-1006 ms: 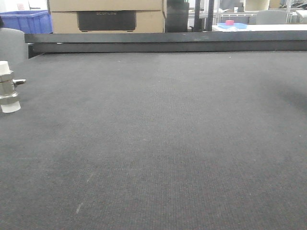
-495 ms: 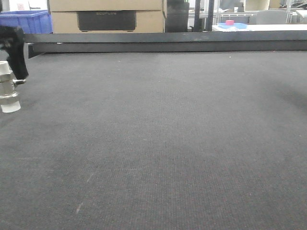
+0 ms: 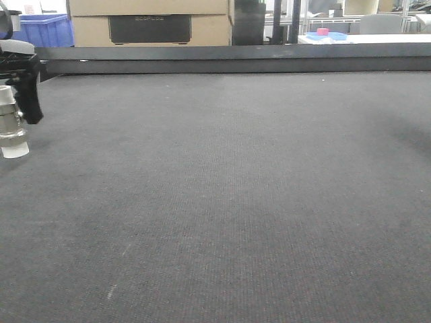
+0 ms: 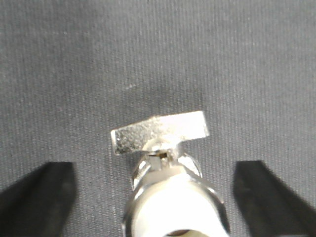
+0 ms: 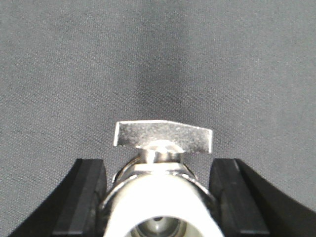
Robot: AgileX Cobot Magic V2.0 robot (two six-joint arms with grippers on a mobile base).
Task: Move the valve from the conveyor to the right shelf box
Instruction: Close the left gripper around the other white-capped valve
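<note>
Two valves, one valve (image 3: 12, 121) upright on the conveyor (image 3: 236, 188) at far left between wide-spread left gripper (image 4: 155, 197) fingers, second valve (image 5: 163, 138) clamped in right gripper (image 5: 158, 197), open belt stretching rightward to black rail (image 3: 236, 59).

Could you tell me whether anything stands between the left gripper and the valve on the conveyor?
Nothing visible does. In the left wrist view the valve stands between the fingers of the open left gripper, with only bare conveyor in the gaps on either side.

valve (image 3: 8, 131) cropped by left edge
</note>
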